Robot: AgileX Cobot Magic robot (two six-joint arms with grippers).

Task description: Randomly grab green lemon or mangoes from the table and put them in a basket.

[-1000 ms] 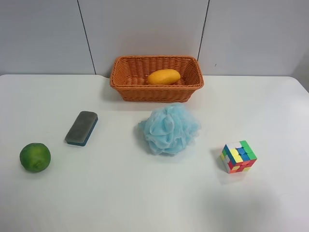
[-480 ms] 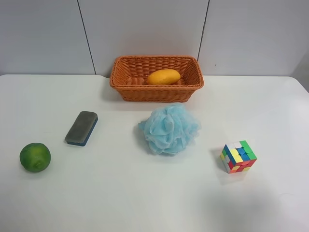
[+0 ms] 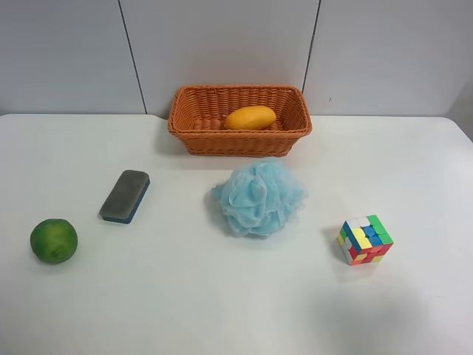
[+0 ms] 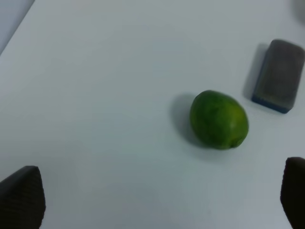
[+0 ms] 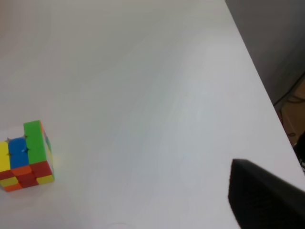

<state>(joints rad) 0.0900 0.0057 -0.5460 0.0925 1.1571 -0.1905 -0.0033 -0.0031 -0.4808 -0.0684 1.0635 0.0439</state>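
The green lemon (image 3: 53, 240) lies on the white table (image 3: 185, 296) at the exterior high view's left. It also shows in the left wrist view (image 4: 219, 119), ahead of my left gripper (image 4: 157, 202), which is open and empty with its fingertips (image 4: 21, 195) wide apart. The orange-yellow mango (image 3: 250, 117) lies inside the wicker basket (image 3: 236, 144) at the back of the table. Of my right gripper only one dark finger (image 5: 267, 200) shows, off to one side and holding nothing. Neither arm shows in the exterior high view.
A grey eraser block (image 3: 125, 195) lies between the lemon and the basket, also in the left wrist view (image 4: 279, 75). A blue bath puff (image 3: 259, 197) sits in front of the basket. A colour cube (image 3: 365, 239) stands at the right, also in the right wrist view (image 5: 26, 157), well away from the table edge (image 5: 262, 86).
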